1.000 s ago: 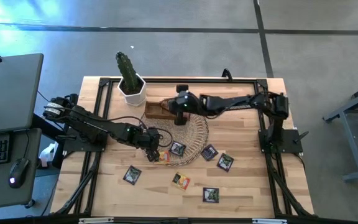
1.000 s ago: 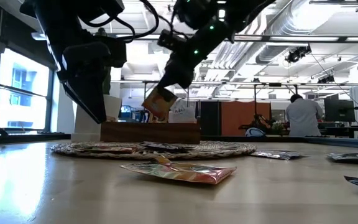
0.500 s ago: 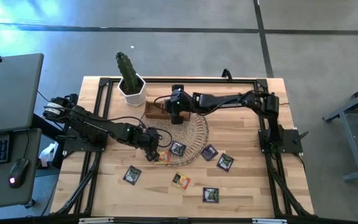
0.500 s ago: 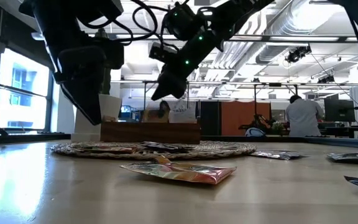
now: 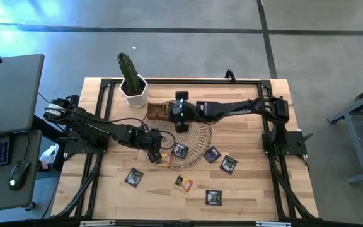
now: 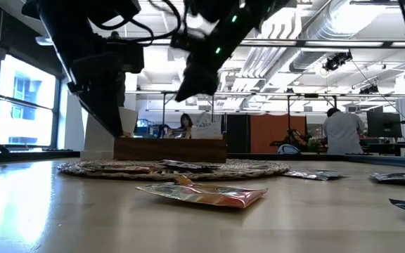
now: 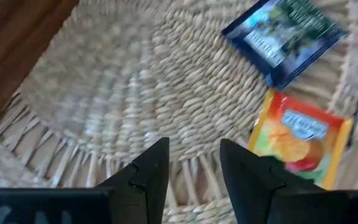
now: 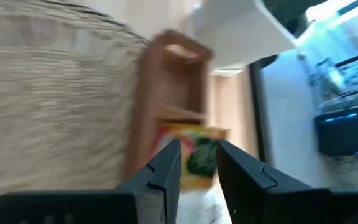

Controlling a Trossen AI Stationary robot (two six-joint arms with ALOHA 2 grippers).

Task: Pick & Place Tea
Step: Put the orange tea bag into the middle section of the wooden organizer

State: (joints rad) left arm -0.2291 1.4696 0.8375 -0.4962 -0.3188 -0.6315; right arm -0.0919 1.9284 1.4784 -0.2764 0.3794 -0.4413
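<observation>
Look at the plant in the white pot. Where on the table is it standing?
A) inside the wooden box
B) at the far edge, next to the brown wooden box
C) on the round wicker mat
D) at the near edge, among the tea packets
B: in the high view the cactus in its white pot stands on the bare table at the far edge, just beside the wooden box, off the wicker mat.

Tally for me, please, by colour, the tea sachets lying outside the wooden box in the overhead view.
Dark sachets: 5
Orange-yellow sachets: 2
Total: 7
</observation>
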